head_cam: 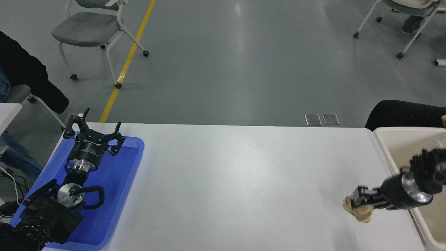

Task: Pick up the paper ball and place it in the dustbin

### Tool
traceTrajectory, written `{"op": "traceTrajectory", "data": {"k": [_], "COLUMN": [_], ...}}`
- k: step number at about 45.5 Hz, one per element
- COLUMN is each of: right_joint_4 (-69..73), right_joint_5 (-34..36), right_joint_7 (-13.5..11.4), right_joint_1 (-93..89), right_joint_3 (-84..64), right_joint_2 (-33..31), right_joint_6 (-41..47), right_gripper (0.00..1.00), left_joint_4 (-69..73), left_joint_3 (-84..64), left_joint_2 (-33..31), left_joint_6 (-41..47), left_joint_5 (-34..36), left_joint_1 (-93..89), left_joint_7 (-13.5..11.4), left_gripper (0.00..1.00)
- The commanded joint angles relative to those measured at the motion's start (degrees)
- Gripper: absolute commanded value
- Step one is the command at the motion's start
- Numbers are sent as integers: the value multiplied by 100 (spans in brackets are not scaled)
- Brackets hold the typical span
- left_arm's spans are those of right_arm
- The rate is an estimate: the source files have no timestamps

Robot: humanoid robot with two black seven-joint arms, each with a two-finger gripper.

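- A crumpled tan paper ball (359, 210) hangs near the tabletop's (237, 181) right edge, toward the near corner, pinched by the right tool (360, 204), whose black fingers close on the wad's upper part.
- The ball hangs well clear of the white surface; a faint shadow lies beneath it.
- The right arm reaches in from the right edge, across the near rim of the cream dustbin (386, 153), which stands against the tabletop's right edge, just beside the ball, so the carry that remains looks short.
- The grip from above likely suits a soft wad that squashes; a loose fold could slip free during the lift.
- At the far left corner the left tool (93, 129) is parked above a blue tray (134, 153), fingers spread and holding nothing.
- Beyond the far edge, chairs (94, 28) stand on grey floor; a dark sleeve (400, 113) shows behind the dustbin.
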Motion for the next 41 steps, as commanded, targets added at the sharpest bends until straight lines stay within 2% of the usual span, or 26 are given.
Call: {"op": "traceTrajectory", "data": {"k": [1, 7, 22, 27, 33, 38, 41], "right_joint_4": [463, 559, 472, 51, -871, -2092, -2804], "right_joint_5": [450, 820, 847, 592, 100, -330, -541], "right_joint_7": [-7, -7, -42, -147, -139, -33, 203], "right_joint_1": [2591, 3128, 3357, 3208, 2567, 1602, 837], "right_joint_3": [-1708, -2016, -2157, -2166, -2034, -1798, -1403], "right_joint_2": [405, 783, 1074, 986, 618, 284, 186], "right_joint_6": [405, 582, 696, 801, 933, 1004, 986], "right_gripper": [0, 0, 0, 0, 0, 0, 0], "left_joint_4": [0, 0, 0, 0, 0, 0, 0], "left_joint_3": [0, 0, 0, 0, 0, 0, 0], "left_joint_2": [13, 13, 13, 13, 13, 22, 13], "left_joint_6": [0, 0, 0, 0, 0, 0, 0], "left_joint_5": [2, 2, -7, -7, -7, -7, -7], "left_joint_1": [2, 2, 2, 2, 2, 2, 2], "left_joint_7": [-1, -1, -1, -1, -1, -1, -1], "left_gripper": [100, 100, 100, 100, 100, 100, 100]}}
